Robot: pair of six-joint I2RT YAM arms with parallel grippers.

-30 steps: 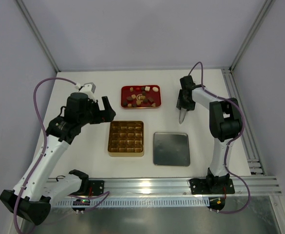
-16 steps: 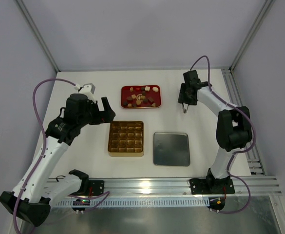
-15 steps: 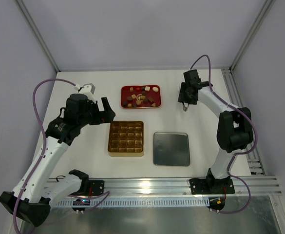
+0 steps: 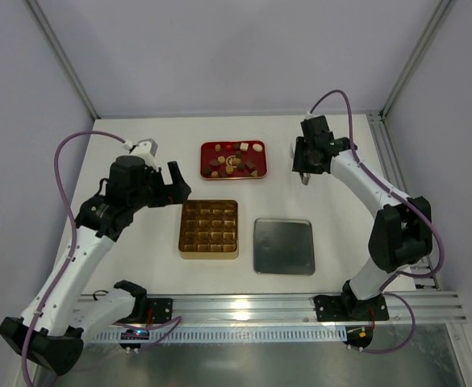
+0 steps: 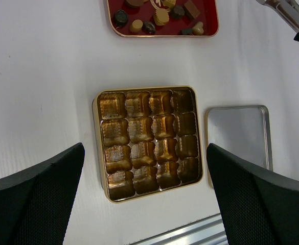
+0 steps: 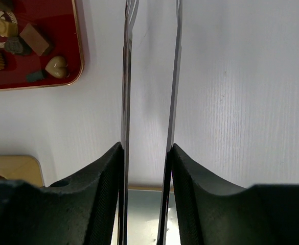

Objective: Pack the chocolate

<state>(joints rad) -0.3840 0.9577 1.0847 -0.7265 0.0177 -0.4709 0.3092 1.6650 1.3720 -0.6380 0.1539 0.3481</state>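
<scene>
The chocolate lies as several small dark, tan and cream pieces in the red tray at the back centre, also showing as chocolate and chocolate. The gold compartment box stands empty in front of it. My left gripper hovers open above the box, with nothing between its fingers. My right gripper is shut on thin metal tongs, right of the tray. The tong blades point at bare table and stand apart, empty.
A silver square lid lies right of the gold box and shows under the right gripper as lid. Aluminium rails run along the near edge and the right side. White walls close in the table.
My right arm has swung its elbow out to the right, carrying the tongs back toward the tray's right side; the blades have drawn closer together. The left arm has not moved.
</scene>
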